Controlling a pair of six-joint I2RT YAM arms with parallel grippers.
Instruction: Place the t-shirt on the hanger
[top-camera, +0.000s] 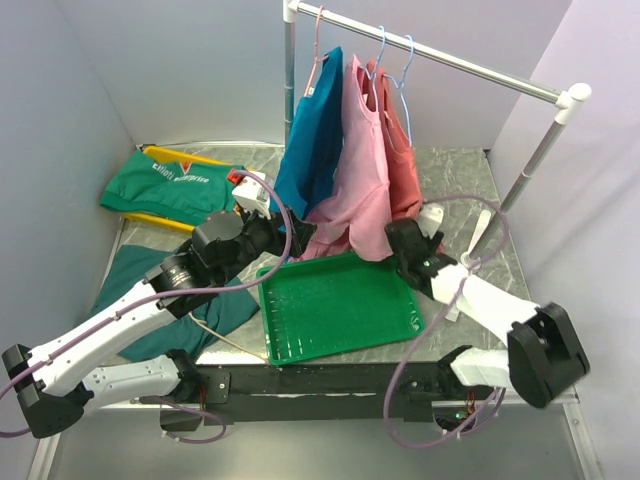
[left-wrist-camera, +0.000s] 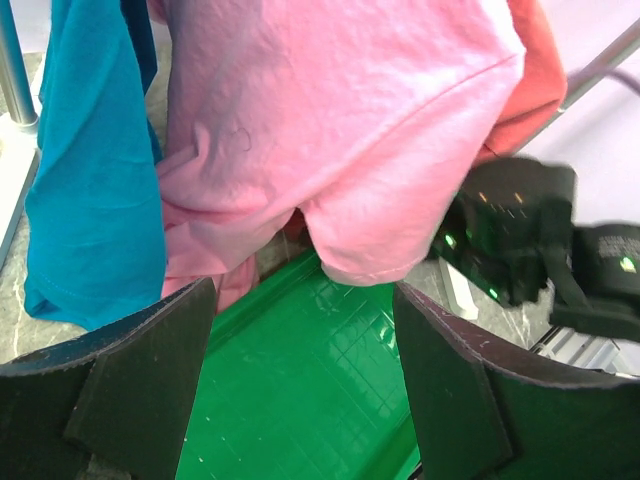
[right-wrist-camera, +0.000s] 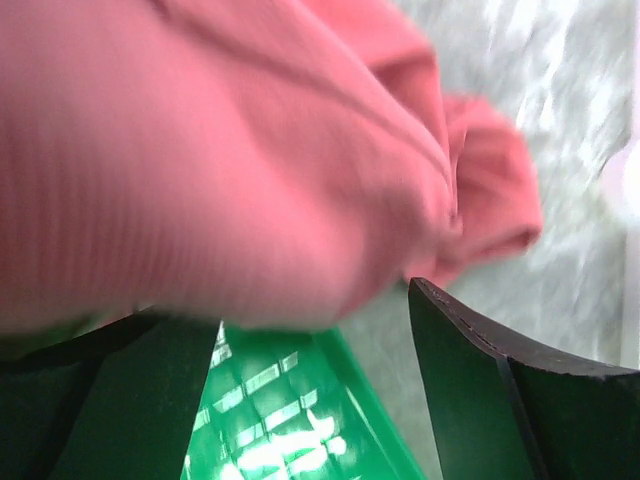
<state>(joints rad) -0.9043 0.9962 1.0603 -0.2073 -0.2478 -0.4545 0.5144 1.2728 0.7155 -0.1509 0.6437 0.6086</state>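
The salmon-red t-shirt (top-camera: 402, 160) hangs on the light blue hanger (top-camera: 409, 60) at the right end of the row on the rail; it also shows in the left wrist view (left-wrist-camera: 532, 80) and fills the top of the right wrist view (right-wrist-camera: 250, 150). My right gripper (top-camera: 393, 236) (right-wrist-camera: 310, 385) is open and empty just below the shirt's hem, over the tray corner. My left gripper (top-camera: 300, 232) (left-wrist-camera: 305, 395) is open and empty, left of the pink t-shirt's lower part.
A teal-blue t-shirt (top-camera: 312, 140) hangs left of the pink one on the rail (top-camera: 450, 58). A green tray (top-camera: 340, 310) lies in front. A green shirt (top-camera: 175, 185) lies back left, and a dark teal cloth (top-camera: 135, 285) lies under my left arm.
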